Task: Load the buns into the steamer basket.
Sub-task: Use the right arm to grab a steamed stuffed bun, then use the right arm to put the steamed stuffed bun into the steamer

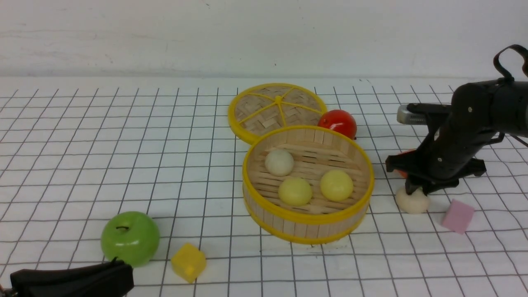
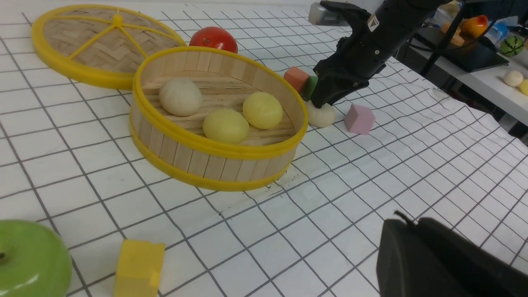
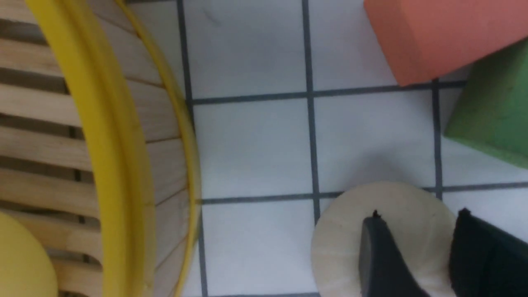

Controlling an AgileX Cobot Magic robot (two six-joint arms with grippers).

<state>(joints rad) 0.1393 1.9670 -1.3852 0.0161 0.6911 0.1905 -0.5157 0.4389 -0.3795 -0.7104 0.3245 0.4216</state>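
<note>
Right gripper [image 1: 414, 190] is resting on the loose bun [image 1: 412, 203], at the right of the front view.
Its black fingertips [image 3: 379, 255] are touching that smooth cream-white dome, slightly apart; whether they are clamping it I cannot tell. Just left, mid-frame, the steamer basket [image 1: 307, 218], round with bamboo slats and yellow rims, is holding a cream bun [image 1: 279, 162], a front yellow bun [image 1: 295, 191] and a right yellow bun [image 1: 336, 185]. Left gripper [image 1: 72, 278] is lying closed, lower left.
</note>
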